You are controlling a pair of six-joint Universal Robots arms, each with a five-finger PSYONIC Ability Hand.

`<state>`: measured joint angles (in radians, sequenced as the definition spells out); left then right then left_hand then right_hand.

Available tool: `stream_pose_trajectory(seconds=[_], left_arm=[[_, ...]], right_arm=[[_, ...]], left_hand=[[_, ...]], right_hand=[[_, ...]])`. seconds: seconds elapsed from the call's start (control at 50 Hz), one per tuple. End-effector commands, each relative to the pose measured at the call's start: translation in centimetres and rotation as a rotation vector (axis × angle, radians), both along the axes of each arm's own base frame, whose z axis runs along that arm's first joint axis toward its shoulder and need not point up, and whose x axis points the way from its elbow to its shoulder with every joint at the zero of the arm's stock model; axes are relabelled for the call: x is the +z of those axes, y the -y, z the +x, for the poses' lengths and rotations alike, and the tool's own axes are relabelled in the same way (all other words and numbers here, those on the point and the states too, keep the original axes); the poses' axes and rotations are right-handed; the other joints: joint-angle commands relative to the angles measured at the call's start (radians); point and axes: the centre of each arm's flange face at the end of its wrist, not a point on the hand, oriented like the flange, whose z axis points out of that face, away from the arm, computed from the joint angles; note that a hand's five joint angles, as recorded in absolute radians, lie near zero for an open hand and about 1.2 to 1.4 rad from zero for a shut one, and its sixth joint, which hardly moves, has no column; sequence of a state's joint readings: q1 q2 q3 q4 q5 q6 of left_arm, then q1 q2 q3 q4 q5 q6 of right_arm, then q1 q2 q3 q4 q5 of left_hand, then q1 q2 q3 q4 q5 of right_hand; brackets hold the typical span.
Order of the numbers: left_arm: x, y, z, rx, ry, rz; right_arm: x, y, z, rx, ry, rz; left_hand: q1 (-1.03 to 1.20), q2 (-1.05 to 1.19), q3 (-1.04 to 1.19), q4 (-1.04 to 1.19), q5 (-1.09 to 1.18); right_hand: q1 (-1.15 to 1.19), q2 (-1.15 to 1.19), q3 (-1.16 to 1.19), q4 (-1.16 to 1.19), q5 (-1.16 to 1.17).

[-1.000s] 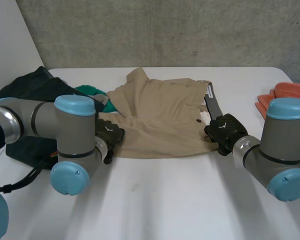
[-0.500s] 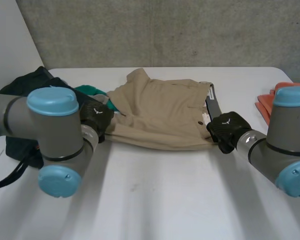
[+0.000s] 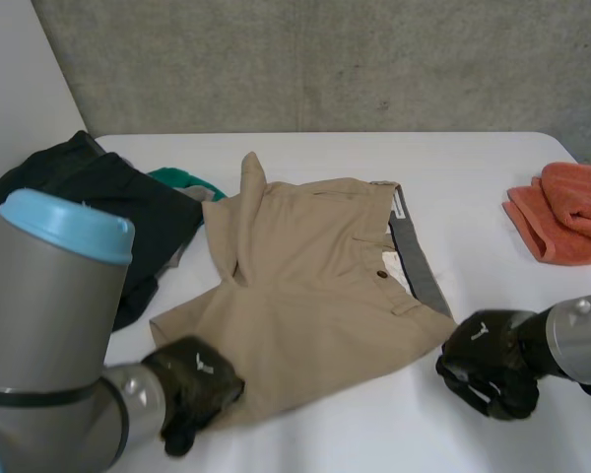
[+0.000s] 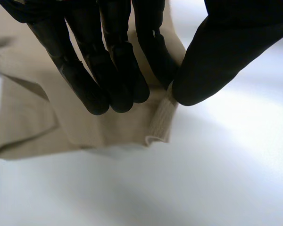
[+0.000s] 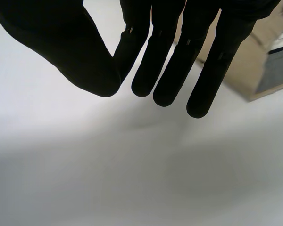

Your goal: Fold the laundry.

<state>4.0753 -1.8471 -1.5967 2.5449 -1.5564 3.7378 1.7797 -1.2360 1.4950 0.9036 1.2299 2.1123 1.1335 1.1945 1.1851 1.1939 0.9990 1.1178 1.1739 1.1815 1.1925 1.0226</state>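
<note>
Tan shorts (image 3: pixel 315 286) lie spread on the white table (image 3: pixel 374 434), with the waistband and its grey lining toward my right arm. My left hand (image 3: pixel 192 384) is at the shorts' near left corner. In the left wrist view this hand (image 4: pixel 108 56) pinches the hem corner of the shorts (image 4: pixel 37 117) between thumb and fingers. My right hand (image 3: pixel 488 360) hovers above the table just off the near waistband corner. In the right wrist view its thumb rests against its fingers (image 5: pixel 170 47) with nothing between them, and the shorts (image 5: pixel 247 70) lie beyond the fingertips.
A pile of dark clothes (image 3: pixel 108 207) and a green garment (image 3: pixel 182 179) lie at the far left. An orange towel (image 3: pixel 566 212) lies at the right edge. A grey wall runs behind the table.
Both hands have drawn back toward the near edge and closed. The shorts came with them and now lie spread out nearer. The right hand has come off the waistband.
</note>
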Motion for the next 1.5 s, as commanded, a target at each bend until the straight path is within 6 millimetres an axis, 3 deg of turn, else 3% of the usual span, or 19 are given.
stream_pose_trajectory(seconds=[0.02,0.08,0.18,0.32,0.44,0.52,0.56,0.58,0.66,0.74,0.82,0.92,1.0,1.06,1.26,1.34,1.5], left_arm=[[0.8,5.3,-0.9,0.143,-0.091,-0.197],[0.7,6.2,-0.7,0.191,-0.123,-0.227],[0.3,7.1,-0.5,0.225,-0.148,-0.232],[0.7,8.3,0.0,0.264,-0.157,-0.259],[0.8,8.9,0.5,0.294,-0.158,-0.274],[0.9,9.3,0.8,0.307,-0.163,-0.273],[0.8,9.3,0.9,0.311,-0.164,-0.265],[0.8,9.2,0.8,0.312,-0.168,-0.262],[0.6,8.7,0.8,0.306,-0.174,-0.234],[0.4,7.5,0.8,0.288,-0.172,-0.189],[0.2,5.5,0.9,0.242,-0.154,-0.115],[-0.2,2.6,0.8,0.16,-0.115,0.001],[-0.3,1.7,0.4,0.128,-0.095,0.031],[-0.6,1.9,0.1,0.127,-0.084,0.021],[0.6,5.3,-2.1,0.156,-0.127,-0.132],[2.2,8.2,-3.8,0.159,-0.228,-0.263],[4.9,16.5,-9.5,0.103,-0.446,-0.643]], right_arm=[[-1.3,2.3,1.6,-0.15,0.163,-0.173],[-2.1,2.9,1.8,-0.215,0.233,-0.25],[-3.5,3.2,2.0,-0.188,0.275,-0.37],[-5.6,3.5,2.4,-0.131,0.274,-0.444],[-7.5,4.2,2.6,-0.111,0.276,-0.441],[-8.6,5.0,3.0,-0.108,0.293,-0.476],[-8.8,5.6,3.1,-0.109,0.308,-0.52],[-8.7,5.8,3.2,-0.111,0.315,-0.536],[-8.3,5.7,3.0,-0.15,0.331,-0.551],[-6.0,4.9,2.1,-0.167,0.326,-0.561],[-3.6,2.9,0.6,-0.141,0.251,-0.486],[-1.7,0.3,-2.5,-0.072,0.082,-0.237],[-0.6,-1.5,-2.7,0.022,0.015,-0.105],[-0.3,-1.4,-2.8,-0.001,0.006,-0.099],[-0.4,1.5,-2.1,-0.151,0.09,-0.168],[-0.2,4.0,-1.9,-0.232,0.134,-0.232],[-1.7,11.8,-1.7,-0.49,0.273,-0.432]], left_hand=[[0.262,0.201,0.211,0.202,0.222],[0.263,0.202,0.211,0.202,0.223],[0.263,0.202,0.211,0.202,0.223],[0.263,0.202,0.211,0.202,0.223],[0.263,0.202,0.211,0.202,0.223],[0.263,0.202,0.211,0.202,0.223],[0.263,0.202,0.211,0.202,0.223],[0.263,0.202,0.211,0.202,0.223],[0.263,0.202,0.211,0.202,0.223],[0.263,0.202,0.211,0.202,0.223],[0.263,0.202,0.211,0.202,0.223],[0.263,0.202,0.211,0.202,0.223],[0.263,0.202,0.211,0.202,0.223],[0.263,0.202,0.211,0.202,0.223],[0.263,0.202,0.211,0.202,0.223],[0.263,0.202,0.211,0.202,0.223],[0.263,0.202,0.211,0.202,0.223]], right_hand=[[-0.047,-0.103,-0.111,-0.122,-0.127],[-0.439,-0.495,-0.503,-0.514,-0.519],[-0.637,-0.694,-0.701,-0.712,-0.717],[-0.67,-0.726,-0.734,-0.745,-0.75],[-0.588,-0.644,-0.652,-0.663,-0.668],[-0.342,-0.398,-0.406,-0.417,-0.421],[0.164,0.108,0.1,0.089,0.085],[0.277,0.221,0.214,0.203,0.198],[0.279,0.222,0.215,0.204,0.199],[0.279,0.222,0.215,0.204,0.199],[0.279,0.222,0.215,0.204,0.199],[0.279,0.222,0.215,0.204,0.199],[0.279,0.222,0.215,0.204,0.199],[0.279,0.222,0.215,0.204,0.199],[0.279,0.222,0.215,0.204,0.199],[0.279,0.222,0.215,0.204,0.199],[0.279,0.222,0.215,0.204,0.199]])
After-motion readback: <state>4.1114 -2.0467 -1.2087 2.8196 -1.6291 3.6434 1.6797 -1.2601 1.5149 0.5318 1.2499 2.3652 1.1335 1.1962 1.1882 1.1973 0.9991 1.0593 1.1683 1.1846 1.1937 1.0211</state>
